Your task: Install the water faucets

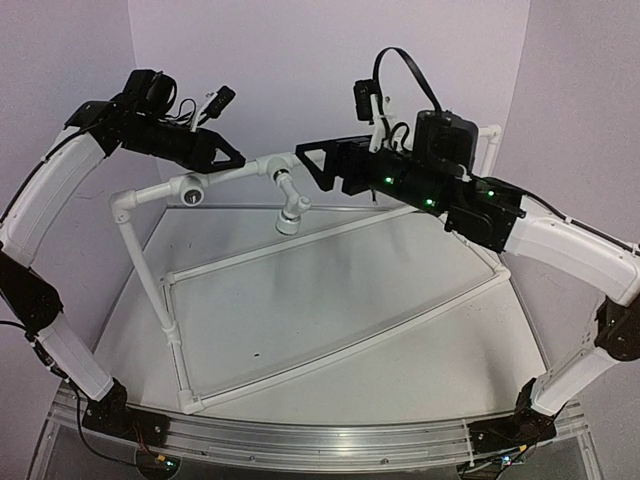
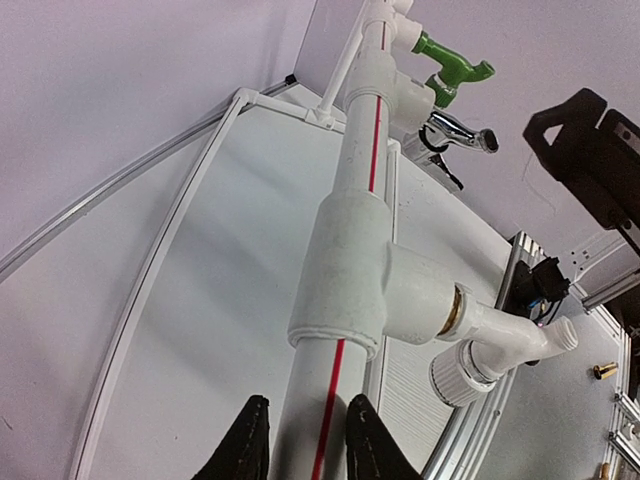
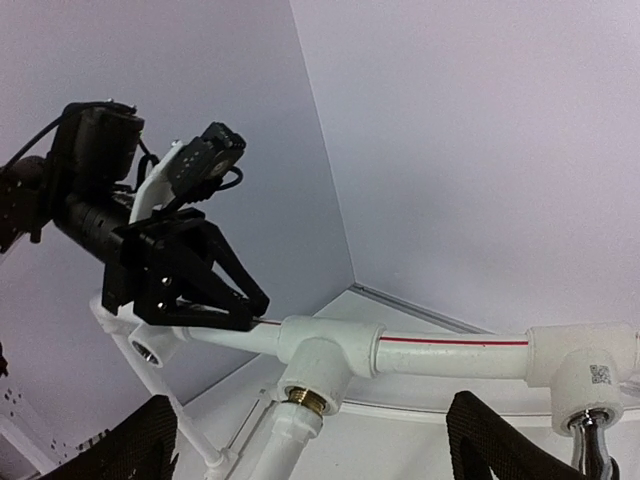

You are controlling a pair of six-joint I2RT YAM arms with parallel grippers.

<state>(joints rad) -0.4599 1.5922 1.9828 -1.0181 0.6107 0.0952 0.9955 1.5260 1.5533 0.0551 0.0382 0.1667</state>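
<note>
**While the left hand (image 2: 308, 425) grips, the right hand (image 1: 315, 162) gapes**

Where the matte black, wedge-shaped fingers (image 2: 250, 445) of the left hand meet the round white plastic pipe rail with a thin red stripe (image 2: 372, 150), they press on its smooth wall from both sides and hold it fast. Just past those fingertips sits a chunky white plastic tee fitting (image 2: 345, 270). From its side outlet, through a ring of brass thread, juts the small white plastic tap with a stubby elbow body (image 2: 505, 340). A ribbed round collar branches off that body.

The white tap's long axis runs square to the rail. From above, it slants down from the rail toward the pale grey table (image 1: 400, 330).

Farther along the rail from the left hand come a glossy green plastic tap (image 2: 450, 70) and a shiny chrome metal tap (image 2: 460, 130), each on its own tee. Both jut to the same side as the white one. That makes three taps, one of each finish.

The right hand is black and angular and sits just beside the rail, so the white tap lies between the two hands. Its two fingers (image 3: 130, 450) are spread wide with nothing held. Behind the left hand, a white round socket fitting (image 1: 190, 190) opens from the rail's side.
</note>
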